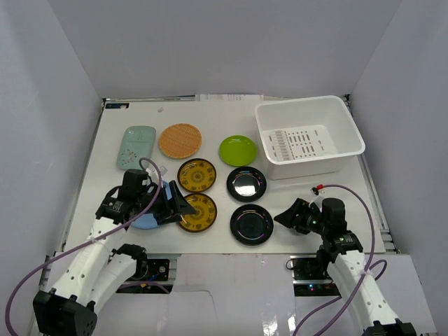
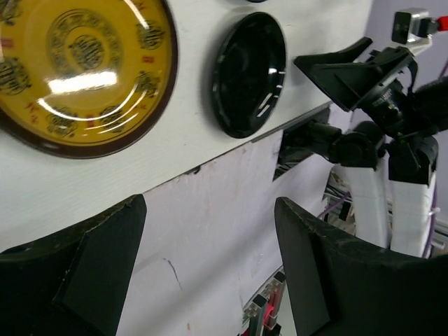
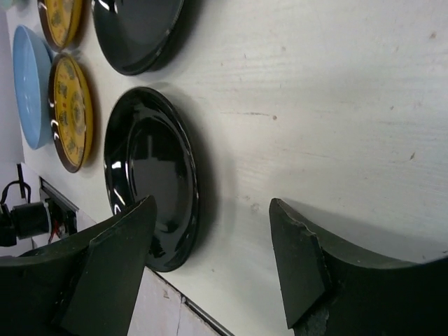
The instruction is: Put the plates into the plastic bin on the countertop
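Several plates lie on the white countertop [image 1: 210,119]: pale teal [image 1: 137,147], woven tan [image 1: 180,140], lime green [image 1: 238,150], two amber [image 1: 197,175] [image 1: 198,217] and two black [image 1: 246,183] [image 1: 251,224]. A light blue plate [image 1: 143,222] is partly hidden under my left arm. The white plastic bin [image 1: 308,168] stands at the back right with no plates in it. My left gripper [image 1: 183,208] [image 2: 210,210] is open over the near amber plate [image 2: 84,63], holding nothing. My right gripper [image 1: 280,217] [image 3: 213,210] is open just right of the near black plate [image 3: 150,175], holding nothing.
White walls enclose the table on three sides. The table's near edge runs just below the near row of plates. In the left wrist view the right arm [image 2: 385,91] shows beyond the black plate [image 2: 248,73].
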Motion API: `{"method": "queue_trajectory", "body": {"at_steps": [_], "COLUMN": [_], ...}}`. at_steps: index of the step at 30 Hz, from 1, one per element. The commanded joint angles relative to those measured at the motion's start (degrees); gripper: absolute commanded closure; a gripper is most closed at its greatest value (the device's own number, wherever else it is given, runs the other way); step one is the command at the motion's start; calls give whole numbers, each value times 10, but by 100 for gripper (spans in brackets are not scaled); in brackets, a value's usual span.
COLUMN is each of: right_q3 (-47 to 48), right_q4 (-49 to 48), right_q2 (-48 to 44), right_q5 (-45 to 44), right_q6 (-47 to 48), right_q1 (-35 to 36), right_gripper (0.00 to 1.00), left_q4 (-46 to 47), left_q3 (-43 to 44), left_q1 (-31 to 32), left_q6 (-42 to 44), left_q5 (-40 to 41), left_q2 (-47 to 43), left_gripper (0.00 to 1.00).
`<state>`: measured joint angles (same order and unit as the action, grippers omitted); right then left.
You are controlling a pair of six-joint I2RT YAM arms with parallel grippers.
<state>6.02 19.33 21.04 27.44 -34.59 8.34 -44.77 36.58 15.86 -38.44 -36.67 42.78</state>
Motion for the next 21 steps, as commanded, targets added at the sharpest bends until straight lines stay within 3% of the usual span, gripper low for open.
{"method": "queue_trajectory", "body": {"at_steps": [1, 4, 11, 17, 21], "right_q3": [-32, -51, -80, -85, -70], "right_q4": [-84, -138, -257, -323, -284], "right_q2": [25, 54, 161, 215, 205], "right_q5": [17, 4, -71, -107, -125], "right_q6": [-33, -59, -103, -124, -107], "right_q1": [21, 63, 182, 216, 221], "right_gripper": [29, 34, 37, 54, 79], "left_q4": [-63, -81, -81, -39, 30], "left_q3": [24, 19, -43, -62, -96], "left_q1": [15, 22, 23, 26, 26], "left_q6": [5, -4, -59, -100, -129], "left_q5": [77, 117, 153, 214, 204], "left_q2": [24, 41, 57, 61, 60], "left_gripper": [18, 24, 22, 25, 30]}}
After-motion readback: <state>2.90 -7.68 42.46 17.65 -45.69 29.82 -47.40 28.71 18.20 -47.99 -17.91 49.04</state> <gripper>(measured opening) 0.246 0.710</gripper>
